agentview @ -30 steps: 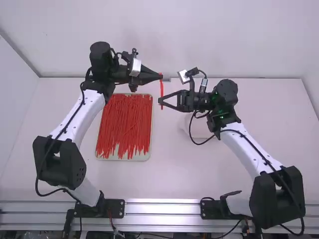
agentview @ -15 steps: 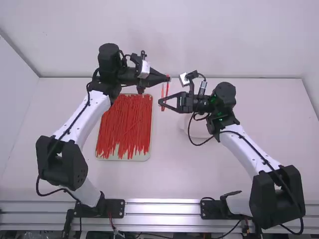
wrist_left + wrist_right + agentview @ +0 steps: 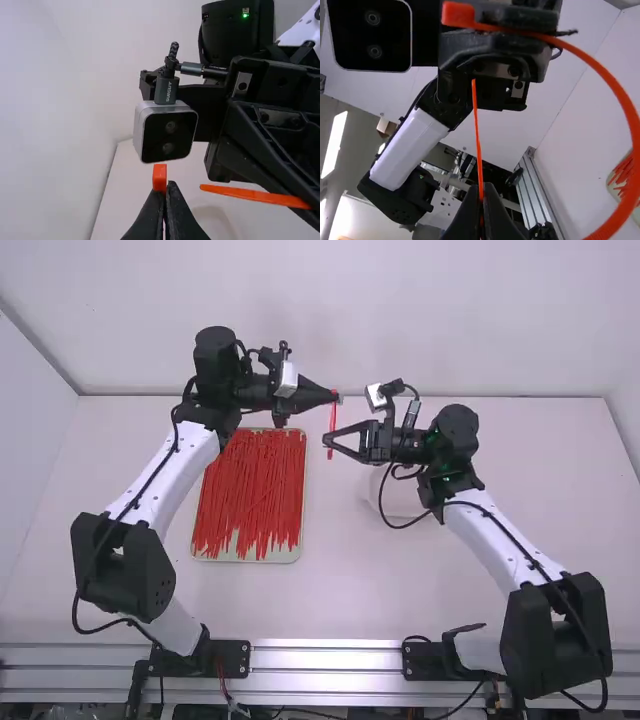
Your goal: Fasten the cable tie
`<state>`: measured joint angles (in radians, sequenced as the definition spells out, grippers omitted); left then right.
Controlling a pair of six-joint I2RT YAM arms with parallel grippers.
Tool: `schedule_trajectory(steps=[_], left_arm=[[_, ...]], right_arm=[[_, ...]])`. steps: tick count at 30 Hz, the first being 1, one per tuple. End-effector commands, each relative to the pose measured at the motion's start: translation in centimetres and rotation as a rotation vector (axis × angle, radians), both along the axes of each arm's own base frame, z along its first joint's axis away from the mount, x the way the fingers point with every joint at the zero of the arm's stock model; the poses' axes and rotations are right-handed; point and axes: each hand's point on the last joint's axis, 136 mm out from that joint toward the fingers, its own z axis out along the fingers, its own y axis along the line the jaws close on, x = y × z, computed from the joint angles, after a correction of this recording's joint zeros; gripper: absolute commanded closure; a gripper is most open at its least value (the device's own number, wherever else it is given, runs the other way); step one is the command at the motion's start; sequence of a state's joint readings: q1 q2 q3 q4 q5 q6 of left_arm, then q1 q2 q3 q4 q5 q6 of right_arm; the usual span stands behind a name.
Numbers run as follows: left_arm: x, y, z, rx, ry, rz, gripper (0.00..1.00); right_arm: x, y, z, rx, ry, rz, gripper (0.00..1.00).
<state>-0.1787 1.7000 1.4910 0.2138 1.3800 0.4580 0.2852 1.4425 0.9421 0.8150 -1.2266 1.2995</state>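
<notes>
Left claw (image 3: 334, 396) pinched shut on red cable tie (image 3: 330, 417) head; right claw (image 3: 327, 440) just beside it, clamped on the tail.

The tail tip of the tie (image 3: 592, 62) sticks out of the right gripper (image 3: 480, 192); the picture's edge clips its loop.

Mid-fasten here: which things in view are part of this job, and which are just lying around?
In the job: cable tie, its head pinched in the left gripper, its tail in the right gripper.
Lying about: spare red ties piled on a tray, on the white table.
</notes>
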Motion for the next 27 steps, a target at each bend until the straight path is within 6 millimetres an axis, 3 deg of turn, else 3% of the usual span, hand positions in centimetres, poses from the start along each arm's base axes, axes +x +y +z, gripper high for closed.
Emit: schedule_trajectory(steps=[1,27], left_arm=[[-0.57,0.15,0.21,-0.003,-0.016,-0.023,0.98],[-0.80,-0.42,-0.33,-0.001,-0.018,-0.031,0.98]], right_arm=[[0.08,-0.28,0.38,0.007,-0.002,-0.007,1.00],[1.01,-0.61,0.53,0.017,0.021,-0.056,1.00]])
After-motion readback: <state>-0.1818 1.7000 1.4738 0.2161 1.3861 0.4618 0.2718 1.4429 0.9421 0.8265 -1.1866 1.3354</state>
